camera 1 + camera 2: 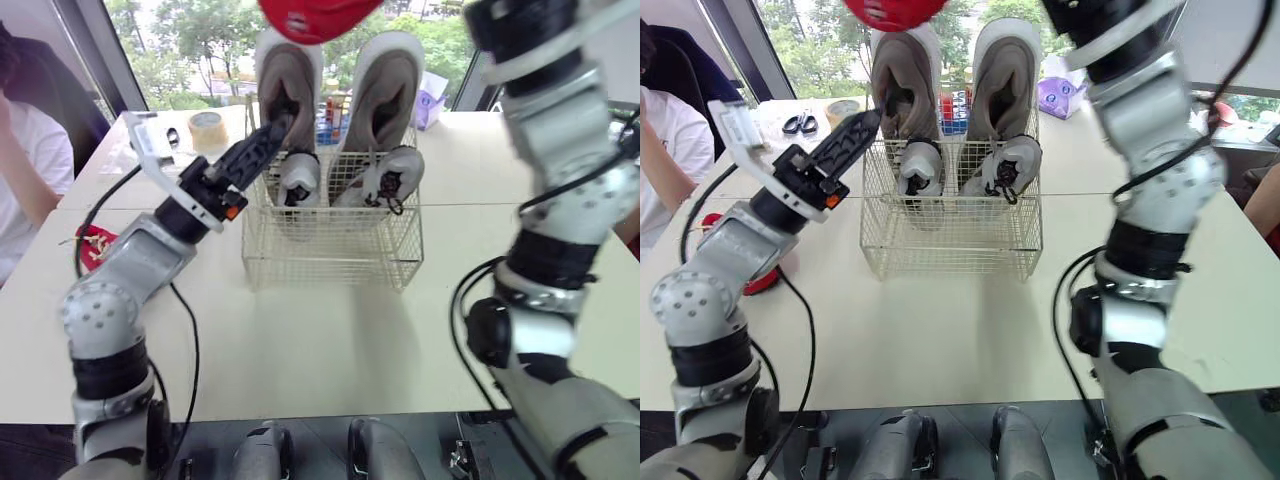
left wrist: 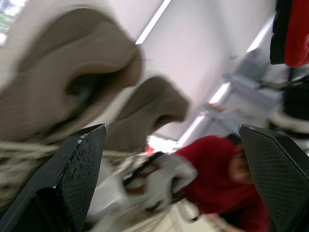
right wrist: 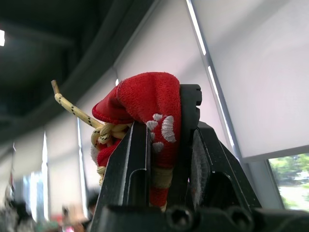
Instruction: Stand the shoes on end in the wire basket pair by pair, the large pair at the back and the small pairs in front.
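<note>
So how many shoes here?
6: two large shoes at the basket's back, two small white shoes in front, a red shoe in the right gripper, another red shoe on the table.

One red shoe [image 3: 145, 96] clamped between the right gripper's [image 3: 164, 108] black fingers [image 3: 133, 164]; speckled cream lace [image 3: 72, 108] trailing off its side

I see the wire basket [image 1: 330, 262] upright on the table [image 1: 330, 350]. Two large taupe shoes [image 1: 288, 90] stand on end at its back, side by side. Two small white shoes [image 1: 299, 180] sit just in front of them. The red shoe [image 3: 145, 104] is high above the basket, pinched in the right gripper [image 3: 166, 113]. A second red one [image 1: 97, 247] lies on the table, left of the basket.
</note>
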